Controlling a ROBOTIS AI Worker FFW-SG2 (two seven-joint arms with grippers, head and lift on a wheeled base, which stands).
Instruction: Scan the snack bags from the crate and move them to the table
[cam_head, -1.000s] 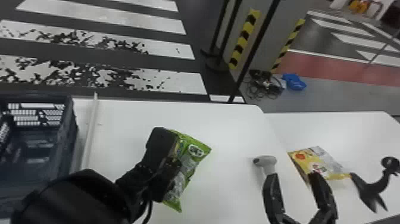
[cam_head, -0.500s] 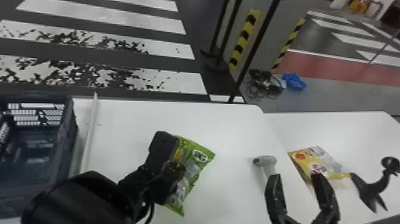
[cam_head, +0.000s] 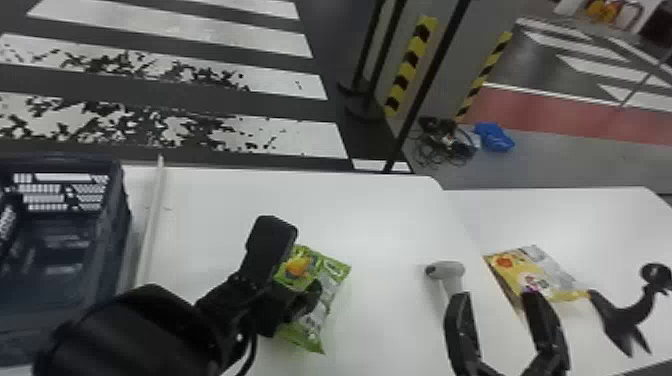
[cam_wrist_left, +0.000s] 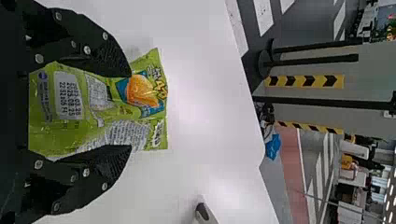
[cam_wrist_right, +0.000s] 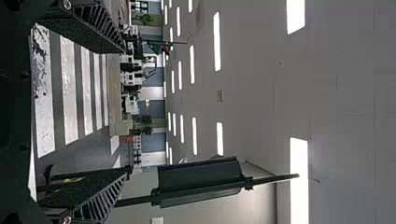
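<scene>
In the head view my left gripper (cam_head: 296, 280) is letting go of a green snack bag (cam_head: 327, 300) over the white table, left of the white scanner (cam_head: 447, 270). The left wrist view shows the green bag (cam_wrist_left: 56, 133) between the fingers of my left gripper (cam_wrist_left: 129, 112), its printed label and orange picture facing the camera. A yellow snack bag (cam_head: 542, 275) lies on the right-hand table. My right gripper (cam_head: 496, 300) is open and empty near the scanner; in its wrist view, the same gripper (cam_wrist_right: 124, 112) has its fingers wide apart.
The dark blue crate (cam_head: 112, 250) stands at the left, with a pale bar (cam_head: 150, 225) beside it. A black curved object (cam_head: 625, 312) is at the far right. Thin black posts (cam_head: 425, 85) rise behind the table.
The green bag has turned in step with my left gripper and shifted slightly, so more of its orange picture shows in the head view. The right gripper has hardly moved.
</scene>
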